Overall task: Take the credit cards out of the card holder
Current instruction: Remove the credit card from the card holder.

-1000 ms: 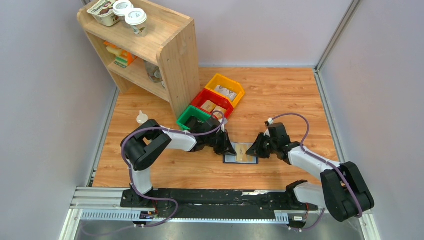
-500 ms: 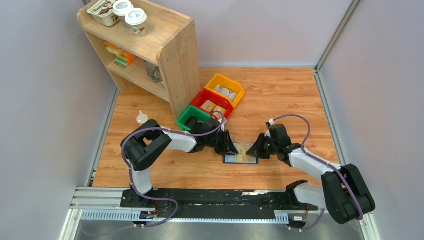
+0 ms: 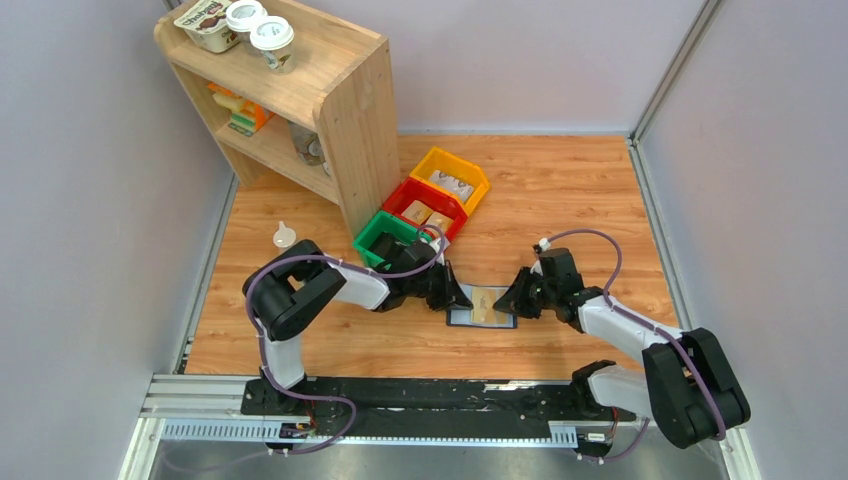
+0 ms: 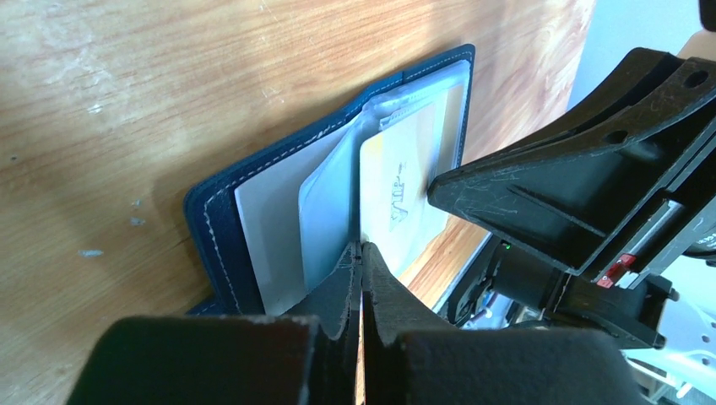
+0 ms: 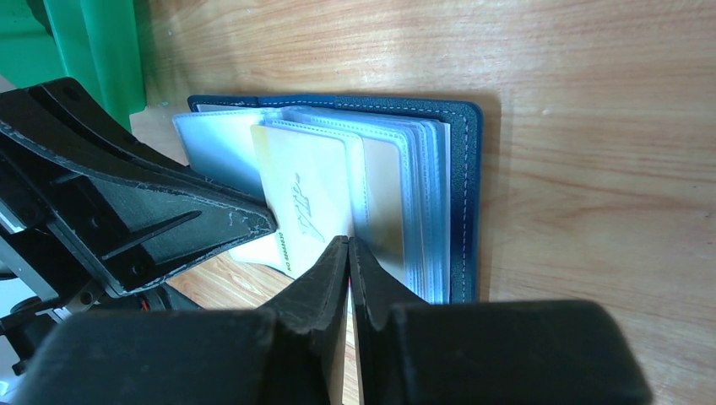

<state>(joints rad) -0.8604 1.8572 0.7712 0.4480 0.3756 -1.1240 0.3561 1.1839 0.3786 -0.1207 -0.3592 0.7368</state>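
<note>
The navy card holder (image 3: 480, 324) lies open on the table between both arms. Its clear sleeves fan out above the navy cover (image 4: 207, 228) (image 5: 464, 186). A cream credit card (image 4: 405, 186) (image 5: 304, 194) printed "VIP" sticks partly out of a sleeve, and a tan card (image 5: 384, 194) sits behind it. My left gripper (image 3: 462, 298) (image 4: 361, 246) is shut, its tips at the card's near edge; I cannot tell whether anything is pinched. From the other side, my right gripper (image 3: 512, 300) (image 5: 348, 240) is shut on a sleeve's edge.
Green (image 3: 385, 232), red (image 3: 425, 205) and yellow (image 3: 452, 175) bins stand just behind the left gripper. A wooden shelf (image 3: 300, 90) with cups rises at the back left. A small white object (image 3: 284, 236) lies left of the bins.
The left jaws spread a little half a second ago and are closed again. Both arms and the card holder have barely shifted.
</note>
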